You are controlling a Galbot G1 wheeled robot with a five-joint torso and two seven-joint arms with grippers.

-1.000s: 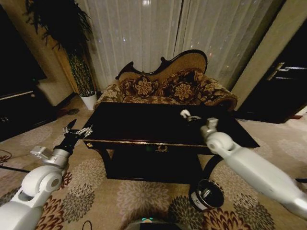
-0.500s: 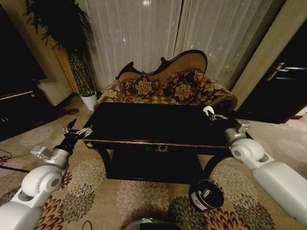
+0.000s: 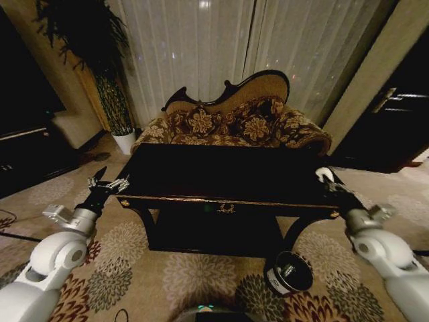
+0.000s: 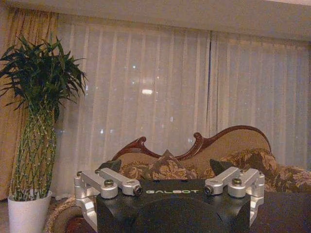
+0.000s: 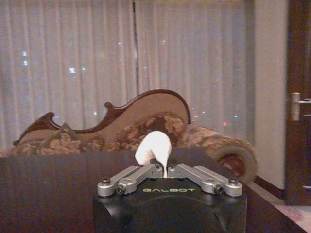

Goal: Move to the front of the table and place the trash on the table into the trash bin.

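While the right gripper point(image 3: 326, 178), at the right of the head view by the table point(image 3: 221, 176) corner, pinches a white wad of trash point(image 5: 154, 146), it could slip loose and miss the trash bin point(image 3: 289, 272) at lower right; the left gripper point(image 3: 110, 182) hangs open.

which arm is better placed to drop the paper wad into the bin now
The right. Its pincer is shut on the white paper wad at the table's right end, with the trash bin on the floor below that side. The left pincer hangs off the near left corner.
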